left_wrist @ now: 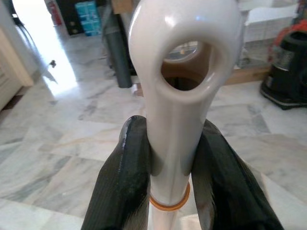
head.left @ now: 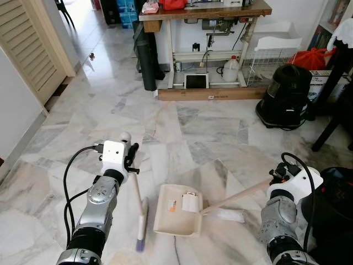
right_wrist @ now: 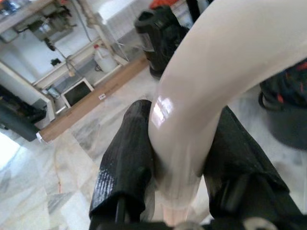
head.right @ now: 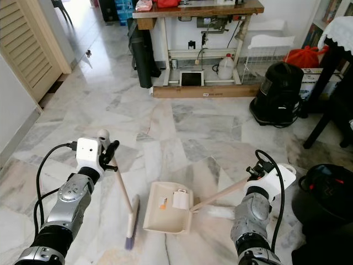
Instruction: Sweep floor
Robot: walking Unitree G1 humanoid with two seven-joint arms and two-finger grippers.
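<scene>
My left gripper (head.left: 131,161) is shut on the top of a cream broom handle (left_wrist: 178,72), which has a hanging hole at its end. The broom head (head.left: 142,227) rests on the marble floor, left of a cream dustpan (head.left: 168,220). A white scrap of paper (head.left: 190,202) and a small orange bit (head.left: 172,207) lie in the pan. The pan's long handle (head.left: 234,197) runs up to the right, where my right gripper (head.left: 276,181) is shut on it. A crumpled white tissue (head.left: 229,215) lies on the floor under that handle.
A black vacuum cleaner (head.left: 287,96) stands at the right, a black bin (head.left: 337,205) beside my right arm. A sewing table (head.left: 204,12) with a wooden plank (head.left: 212,94) at its foot is ahead. A louvred door (head.left: 27,44) is at the left.
</scene>
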